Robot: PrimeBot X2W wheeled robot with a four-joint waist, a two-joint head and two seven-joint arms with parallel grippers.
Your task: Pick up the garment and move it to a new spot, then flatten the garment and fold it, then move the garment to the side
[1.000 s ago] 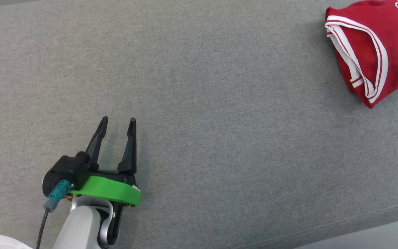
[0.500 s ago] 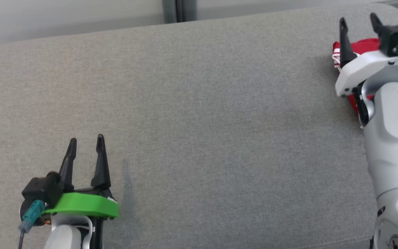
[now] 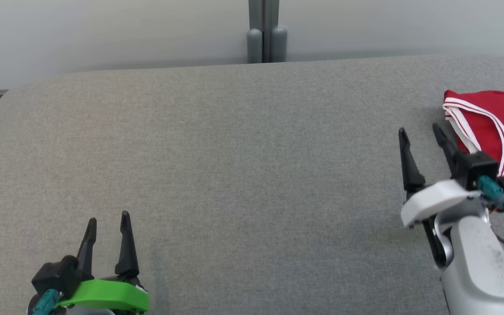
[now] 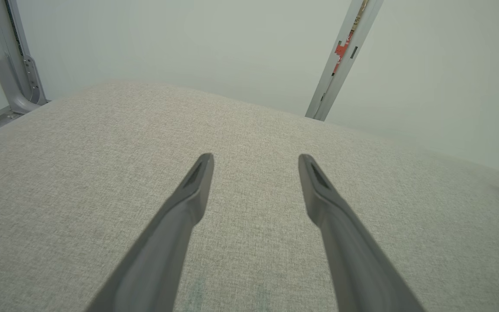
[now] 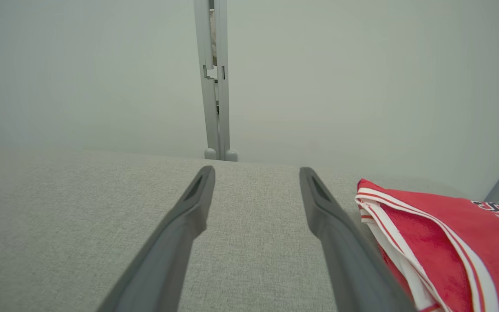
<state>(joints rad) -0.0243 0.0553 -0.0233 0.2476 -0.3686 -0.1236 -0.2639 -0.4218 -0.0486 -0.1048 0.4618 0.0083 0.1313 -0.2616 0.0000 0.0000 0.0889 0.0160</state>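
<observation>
Head camera sits high, looks forward and down over the grey fabric surface [image 3: 252, 175]. Its far edge and the pale wall [image 3: 103, 35] run along the top, with the grey post [image 3: 264, 30] top centre. Left gripper [image 3: 107, 218] at lower left and right gripper [image 3: 419, 129] at right, both seen from behind. Left wrist camera is low, close over the fabric, looks along the left gripper toward the wall, horizon tilted. Right wrist camera is also low and close but level, facing the post head-on. Right wrist and head views share the post, the far edge and the near end of the red jersey [image 3: 492, 118]. All three share fabric and wall.
</observation>
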